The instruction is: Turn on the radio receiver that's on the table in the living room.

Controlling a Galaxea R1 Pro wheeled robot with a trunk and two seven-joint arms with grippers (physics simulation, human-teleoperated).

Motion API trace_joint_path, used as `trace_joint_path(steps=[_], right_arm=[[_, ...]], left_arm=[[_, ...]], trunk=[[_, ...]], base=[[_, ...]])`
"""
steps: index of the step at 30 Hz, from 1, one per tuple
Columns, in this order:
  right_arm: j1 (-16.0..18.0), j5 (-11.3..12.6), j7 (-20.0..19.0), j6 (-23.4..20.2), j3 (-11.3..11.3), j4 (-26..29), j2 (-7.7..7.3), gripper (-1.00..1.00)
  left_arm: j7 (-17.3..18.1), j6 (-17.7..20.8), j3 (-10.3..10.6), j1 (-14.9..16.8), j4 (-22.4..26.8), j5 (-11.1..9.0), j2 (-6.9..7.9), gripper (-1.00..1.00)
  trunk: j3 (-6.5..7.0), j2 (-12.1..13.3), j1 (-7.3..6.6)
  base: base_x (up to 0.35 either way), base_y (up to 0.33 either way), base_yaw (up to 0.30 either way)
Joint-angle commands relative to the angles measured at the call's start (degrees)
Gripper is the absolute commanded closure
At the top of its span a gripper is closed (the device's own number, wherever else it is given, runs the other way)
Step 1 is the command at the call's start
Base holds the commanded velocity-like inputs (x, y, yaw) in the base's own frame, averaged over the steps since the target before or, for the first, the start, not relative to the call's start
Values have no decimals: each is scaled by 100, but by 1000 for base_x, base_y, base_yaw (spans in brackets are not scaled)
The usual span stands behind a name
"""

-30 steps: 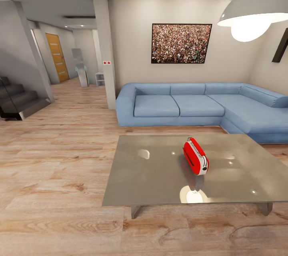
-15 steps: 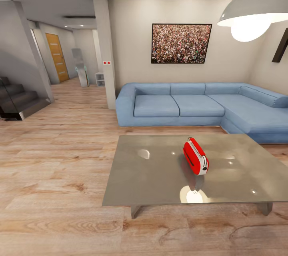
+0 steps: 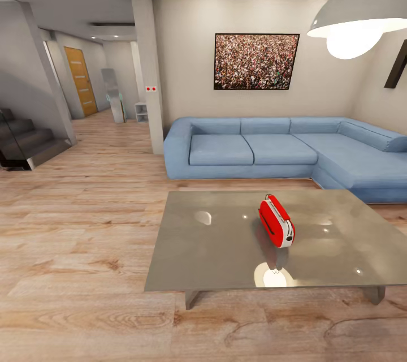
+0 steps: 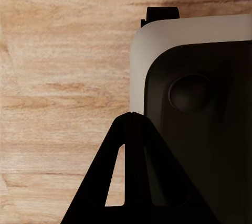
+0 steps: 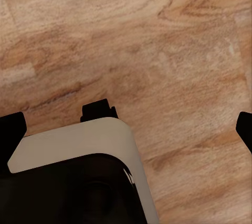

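The red and white radio receiver (image 3: 276,220) stands on the glossy grey table (image 3: 215,260), at about the table's middle, a white end facing me. The table is low, on short metal legs, in the living room in front of the blue L-shaped sofa (image 3: 282,150). My left gripper (image 4: 131,115) hangs over the wood floor with its two dark fingers meeting at the tips, shut on nothing. My right gripper (image 5: 128,124) is open, its fingertips (image 5: 13,127) spread wide apart above the floor.
Light wood-plank floor (image 3: 73,249) lies between me and the table. A white pendant lamp (image 3: 356,17) hangs at the upper right, and a crowd picture (image 3: 256,61) is on the wall. A pillar (image 3: 148,68), stairs (image 3: 25,141) and a hallway stand to the left. My white and dark base (image 4: 199,103) shows under both wrists.
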State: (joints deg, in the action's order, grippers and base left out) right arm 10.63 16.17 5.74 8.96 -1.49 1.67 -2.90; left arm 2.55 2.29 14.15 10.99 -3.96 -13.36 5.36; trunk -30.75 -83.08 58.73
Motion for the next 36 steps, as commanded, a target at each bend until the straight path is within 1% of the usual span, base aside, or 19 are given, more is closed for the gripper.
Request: trace_joint_path(steps=[1,36], right_arm=[[0,0,-1,0,0,0,0,-100],[0,0,-2,0,0,0,0,-100]], left_arm=[[0,0,0,0,0,0,0,100],[0,0,0,0,0,0,0,100]], trunk=[[0,0,0],[0,0,0]], base=[[0,0,0],[0,0,0]])
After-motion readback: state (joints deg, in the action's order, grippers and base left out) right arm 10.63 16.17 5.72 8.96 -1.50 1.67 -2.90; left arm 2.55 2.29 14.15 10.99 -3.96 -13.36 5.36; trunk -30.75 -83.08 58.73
